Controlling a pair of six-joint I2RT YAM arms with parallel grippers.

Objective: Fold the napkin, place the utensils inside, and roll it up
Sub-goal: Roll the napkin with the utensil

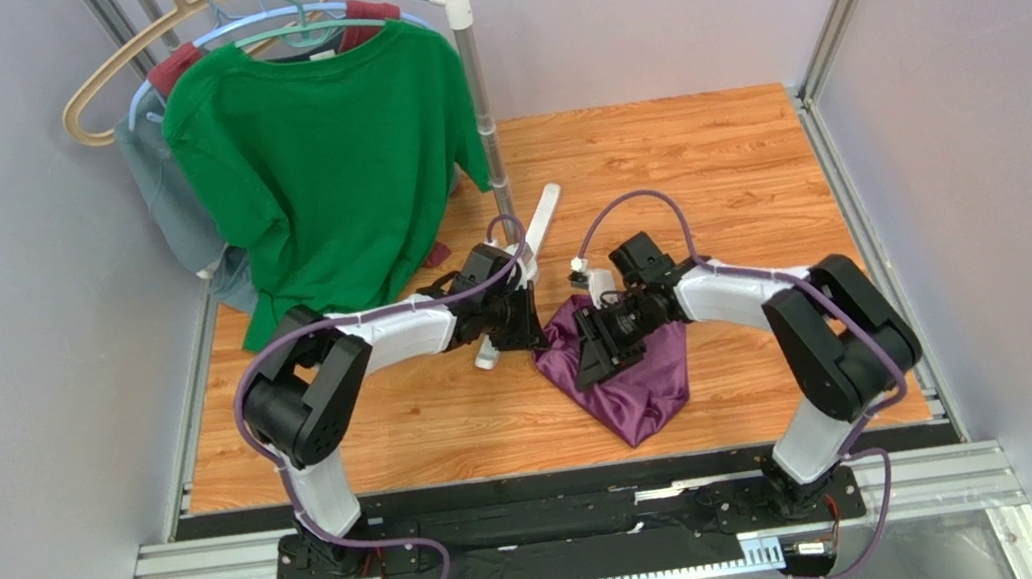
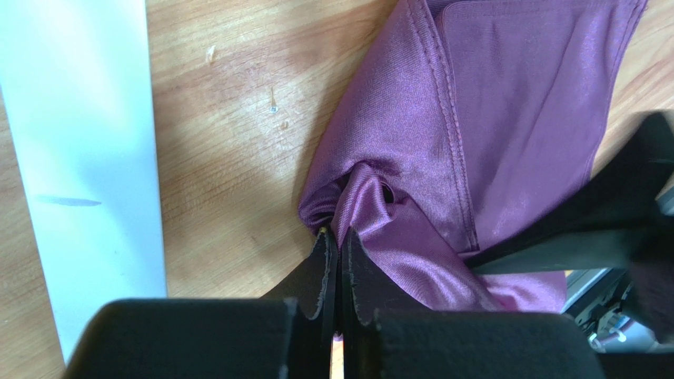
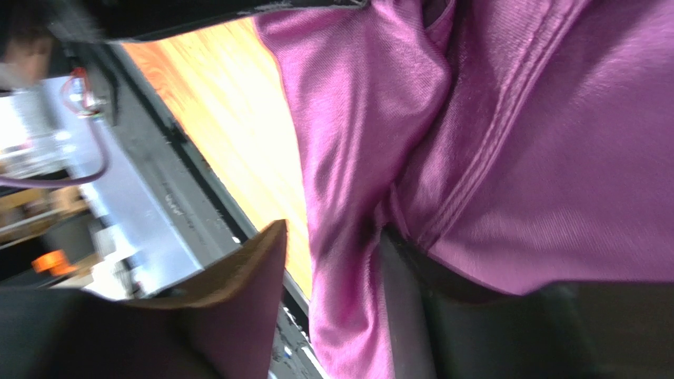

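as l arm (image 1: 400, 336), r arm (image 1: 743, 291) bend inward, l pincer (image 2: 338, 241) clamps napkin (image 2: 506, 103), r pincer (image 3: 332, 237) apart.

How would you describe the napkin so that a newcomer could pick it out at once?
Start at the wooden table and look near its middle. The napkin is the crumpled cloth lying there. It alone is shiny purple and rests on the wood, while the green shirt hangs behind.

The napkin (image 1: 637, 382), a shiny purple hemmed cloth, is lying crumpled on the wooden table (image 1: 390, 429), one edge gathering into a tight pleat.
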